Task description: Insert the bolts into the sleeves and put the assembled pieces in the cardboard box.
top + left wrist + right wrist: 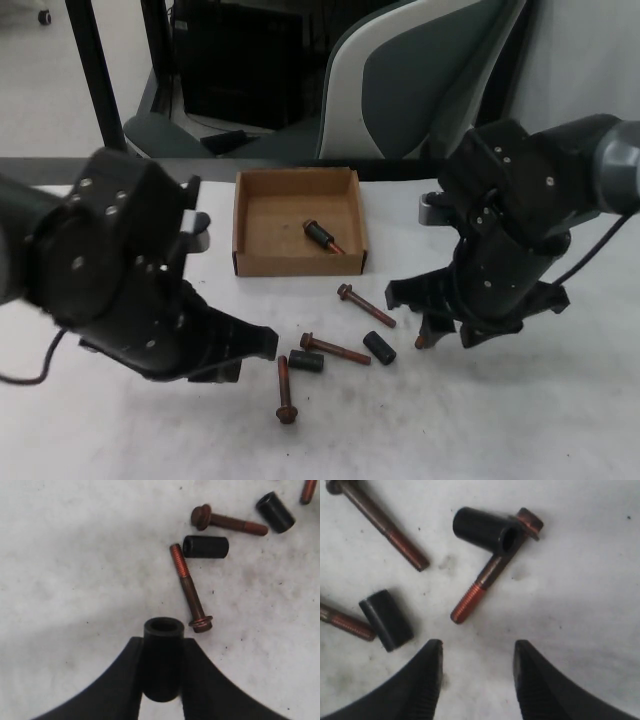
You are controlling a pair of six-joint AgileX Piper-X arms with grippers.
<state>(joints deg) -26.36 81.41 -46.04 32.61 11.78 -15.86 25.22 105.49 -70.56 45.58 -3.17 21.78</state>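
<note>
Left wrist view: left gripper (163, 644) was clamped on a sleeve (162, 677), bolt (191, 587) just beside its tip; right gripper (477, 650) hung with fingers apart close to loose parts.

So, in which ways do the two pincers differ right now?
The left pincer is shut on a black sleeve; the right pincer is open, holding nothing. Before the left pincer lies a bare bolt; before the right pincer, another bolt with a second sleeve across it. Both are black.
</note>
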